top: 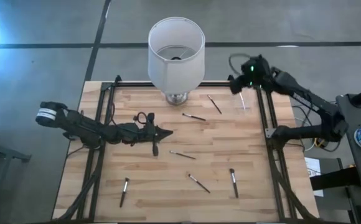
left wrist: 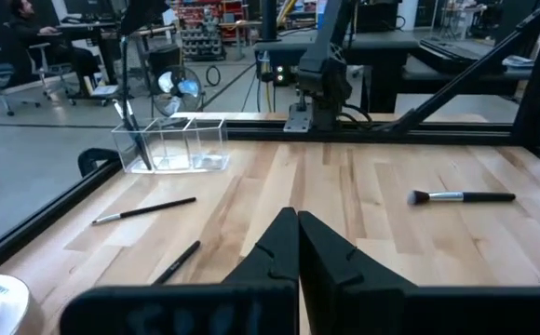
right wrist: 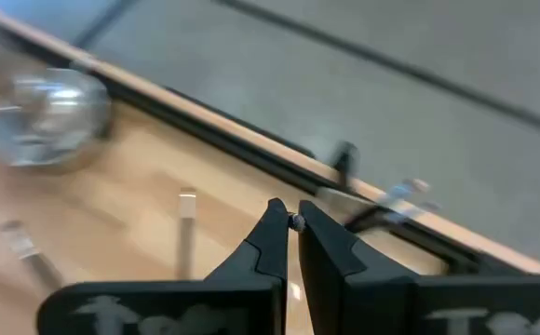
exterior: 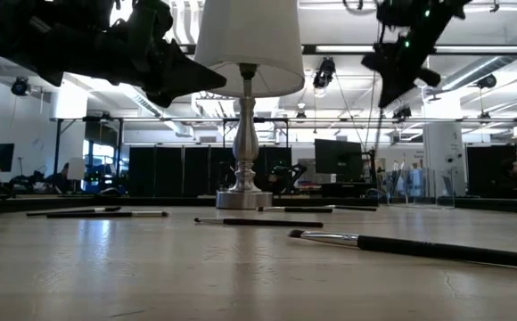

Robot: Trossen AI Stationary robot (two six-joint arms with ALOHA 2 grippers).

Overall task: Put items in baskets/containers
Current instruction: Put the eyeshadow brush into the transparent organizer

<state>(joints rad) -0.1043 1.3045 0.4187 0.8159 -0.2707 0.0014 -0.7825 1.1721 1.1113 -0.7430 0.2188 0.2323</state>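
From above, the left end effector (top: 166,131) hangs with fingers pressed together and empty near the middle of the wooden tabletop (top: 143,180), while the right end effector (top: 235,86) sits at about 1 o'clock over the clear cup (top: 243,101), with loose makeup brushes (top: 193,117) scattered from 12 to 7 o'clock. The left wrist view shows the clear cup holding a brush beyond the closed fingers (left wrist: 279,244). In the right wrist view the fingers (right wrist: 272,237) pinch a thin brush handle (right wrist: 295,221).
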